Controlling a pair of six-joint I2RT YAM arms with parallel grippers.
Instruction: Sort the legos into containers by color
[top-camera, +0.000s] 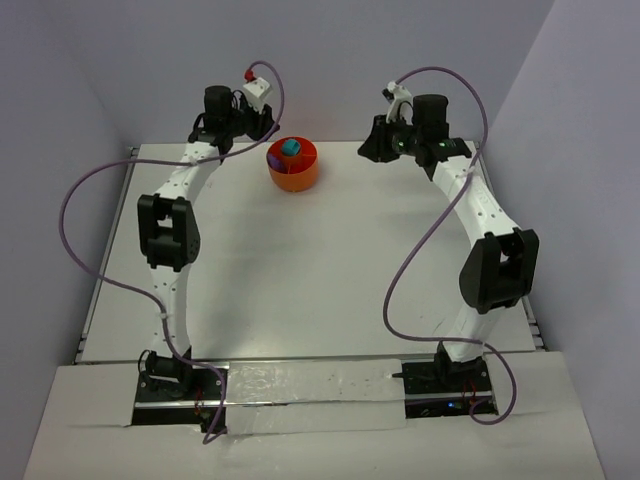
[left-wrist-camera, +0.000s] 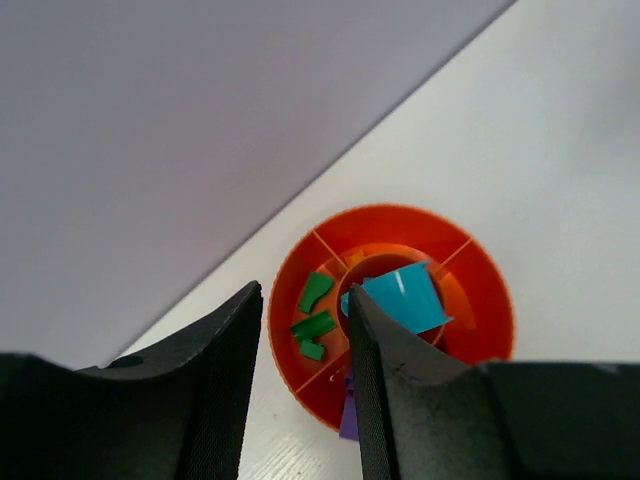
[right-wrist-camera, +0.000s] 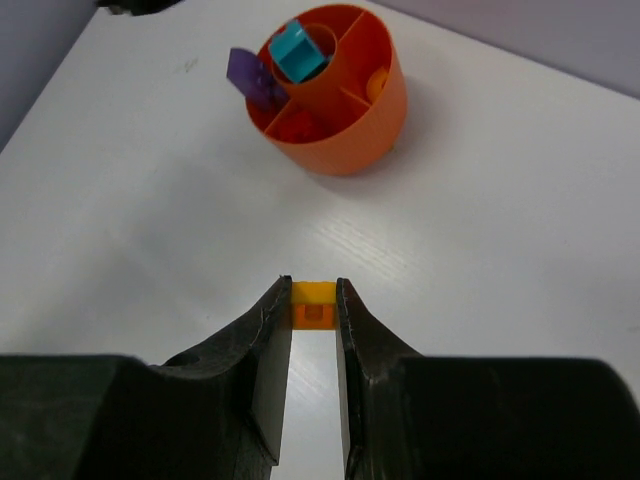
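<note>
The orange tub (top-camera: 293, 167) stands at the back middle of the table. In the left wrist view the orange tub (left-wrist-camera: 480, 290) holds green legos (left-wrist-camera: 313, 322) in one outer compartment, a teal-blue lego (left-wrist-camera: 405, 295) in the central ring, and a purple lego (left-wrist-camera: 350, 415) at its near side. My left gripper (left-wrist-camera: 303, 292) hovers over the tub's left rim, open, with nothing between its fingers. My right gripper (right-wrist-camera: 314, 284) is shut on a small orange-yellow lego (right-wrist-camera: 314, 305), held above the table to the right of the orange tub (right-wrist-camera: 350, 130).
The purple lego (right-wrist-camera: 255, 78) sticks up over the tub's left rim in the right wrist view. The back wall (left-wrist-camera: 200, 120) runs close behind the tub. In the top view the left gripper (top-camera: 266, 126) and right gripper (top-camera: 379, 146) flank the tub.
</note>
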